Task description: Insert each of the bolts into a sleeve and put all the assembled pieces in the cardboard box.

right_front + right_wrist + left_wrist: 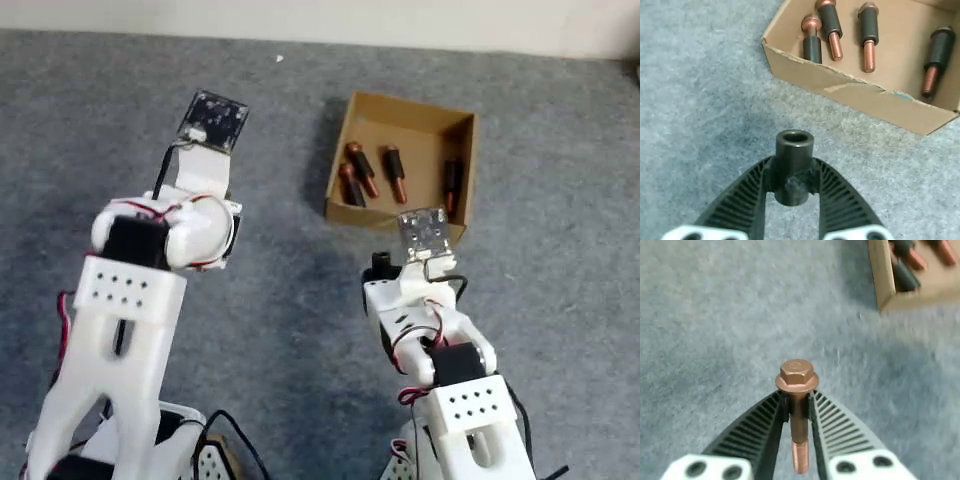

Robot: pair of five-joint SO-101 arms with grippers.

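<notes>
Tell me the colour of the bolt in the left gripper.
The bolt is copper-coloured, head and shank alike; best seen in the left wrist view.

Left end effector (797, 404) and right end effector (793, 171) both clamped.

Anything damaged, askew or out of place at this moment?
Only the cardboard box: its wall nearest the arms is creased and scuffed along the top edge. The four assembled pieces lie inside; the left tool holds the bolt, the right tool the sleeve, both straight.
</notes>
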